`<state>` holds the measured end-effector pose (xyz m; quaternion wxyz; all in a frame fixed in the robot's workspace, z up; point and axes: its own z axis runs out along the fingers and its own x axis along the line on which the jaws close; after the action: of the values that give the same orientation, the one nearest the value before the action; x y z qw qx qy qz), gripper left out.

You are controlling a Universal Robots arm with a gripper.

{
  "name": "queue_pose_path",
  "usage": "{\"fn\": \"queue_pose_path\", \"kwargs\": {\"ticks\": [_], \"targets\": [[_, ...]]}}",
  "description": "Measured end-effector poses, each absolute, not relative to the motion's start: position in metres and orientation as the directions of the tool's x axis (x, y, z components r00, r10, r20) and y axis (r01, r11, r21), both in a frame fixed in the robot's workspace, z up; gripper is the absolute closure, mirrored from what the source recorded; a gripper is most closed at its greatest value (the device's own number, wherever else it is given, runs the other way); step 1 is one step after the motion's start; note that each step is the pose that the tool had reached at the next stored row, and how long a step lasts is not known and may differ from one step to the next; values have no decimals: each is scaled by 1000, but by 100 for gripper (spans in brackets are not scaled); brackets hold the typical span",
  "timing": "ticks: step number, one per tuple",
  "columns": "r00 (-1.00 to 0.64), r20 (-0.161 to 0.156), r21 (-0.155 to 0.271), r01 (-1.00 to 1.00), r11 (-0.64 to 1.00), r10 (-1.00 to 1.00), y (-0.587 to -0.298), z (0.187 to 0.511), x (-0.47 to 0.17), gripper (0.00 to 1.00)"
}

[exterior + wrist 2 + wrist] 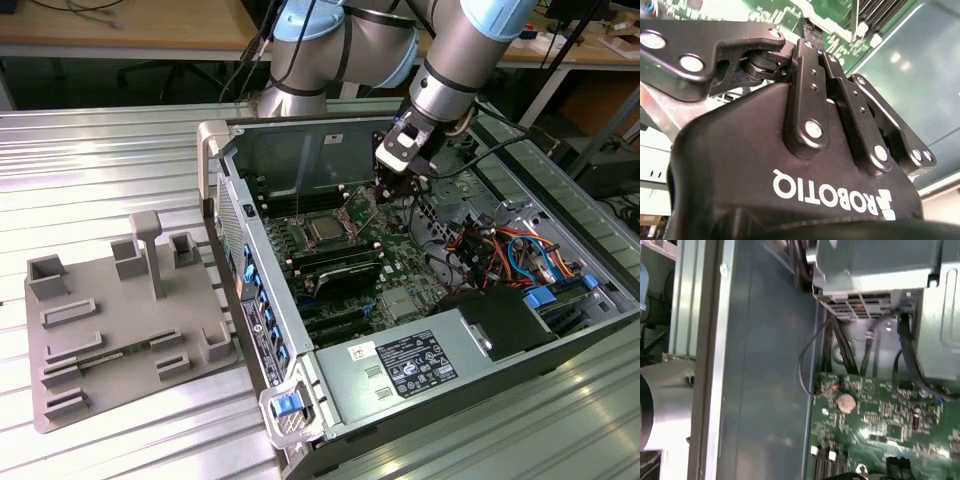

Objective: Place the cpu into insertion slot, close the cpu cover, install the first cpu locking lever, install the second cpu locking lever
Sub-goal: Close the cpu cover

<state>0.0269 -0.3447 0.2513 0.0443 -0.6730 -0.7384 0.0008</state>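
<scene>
Reaching into the open computer case (300, 150) in the exterior view, the gripper (388, 186) hangs just beside the cpu cover (362, 206), which looks raised rather than shut. The cpu (328, 229) lies flat in the insertion slot (309, 233), so step one reads as done. Cover and both levers appear left to do.

Second wrist view: gripper body close up over the green motherboard (840, 30); it is closed.

First wrist view: a coin battery (845, 402) and dark cables (840, 347).
</scene>
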Motion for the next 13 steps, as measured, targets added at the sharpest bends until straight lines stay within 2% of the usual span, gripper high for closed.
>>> {"fn": "queue_pose_path", "kwargs": {"ticks": [13], "targets": [[-90,65,-57,994,94,994,-345,250,-14,89]]}}
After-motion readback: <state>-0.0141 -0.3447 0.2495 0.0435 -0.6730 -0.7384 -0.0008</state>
